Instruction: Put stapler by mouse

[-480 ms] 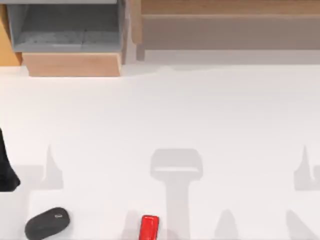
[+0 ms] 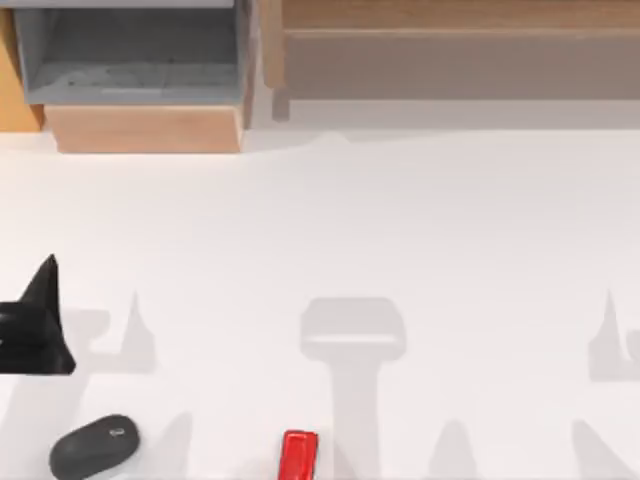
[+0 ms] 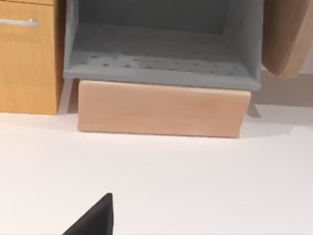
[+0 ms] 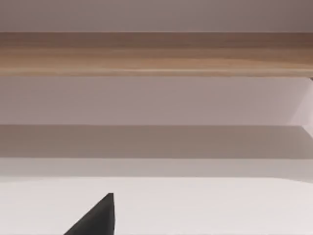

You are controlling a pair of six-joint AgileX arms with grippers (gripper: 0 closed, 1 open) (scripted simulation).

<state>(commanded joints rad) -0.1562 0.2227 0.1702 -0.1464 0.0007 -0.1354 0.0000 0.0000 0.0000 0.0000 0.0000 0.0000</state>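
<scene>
Lying near-right of left end effector (image 2: 38, 330): mouse (image 2: 94, 446), stapler (image 2: 298, 455).

**Stapler and mouse at the near edge of my table**

The stapler (image 2: 298, 455) is small, bright red and narrow. It lies flat at the table's near edge, a little left of the middle, its long axis running almost straight away from that edge with its near end cut off from sight. The mouse (image 2: 95, 446) is a dark grey-black oval with a smooth rounded top and a small light mark. It rests near the near-left corner, well apart from the stapler.
</scene>
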